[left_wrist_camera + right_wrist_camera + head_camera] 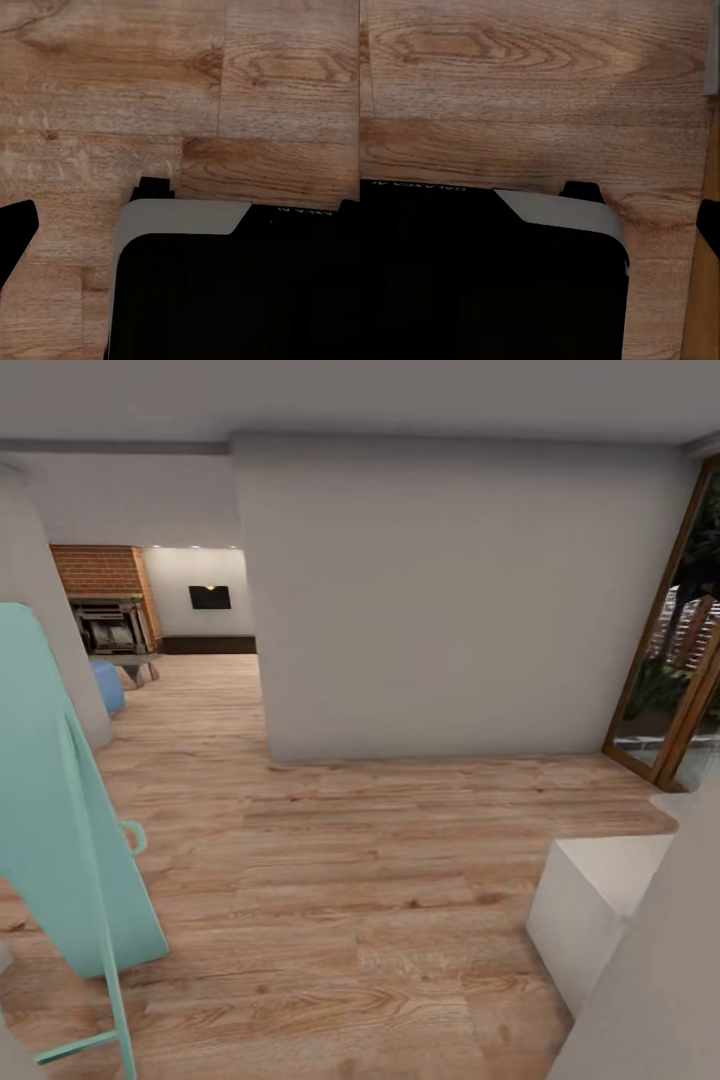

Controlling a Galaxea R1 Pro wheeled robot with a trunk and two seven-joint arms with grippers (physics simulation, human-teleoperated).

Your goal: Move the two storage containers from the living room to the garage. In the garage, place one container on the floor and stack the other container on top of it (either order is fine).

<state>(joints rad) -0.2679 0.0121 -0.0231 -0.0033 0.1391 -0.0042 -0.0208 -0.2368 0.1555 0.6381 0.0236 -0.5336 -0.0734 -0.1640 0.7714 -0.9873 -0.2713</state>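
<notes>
Below both wrist cameras, wood-plank floor and black robot base, lettering unreadable

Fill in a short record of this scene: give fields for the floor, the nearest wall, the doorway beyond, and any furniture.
floor: light wood planks
wall: plain white block, straight ahead
opening: left of the wall, leading to a room with a brick fireplace and a dark wall screen
glass door: wood-framed, at right
furniture: mint panel at left; white box at lower right
containers: none in sight
</notes>
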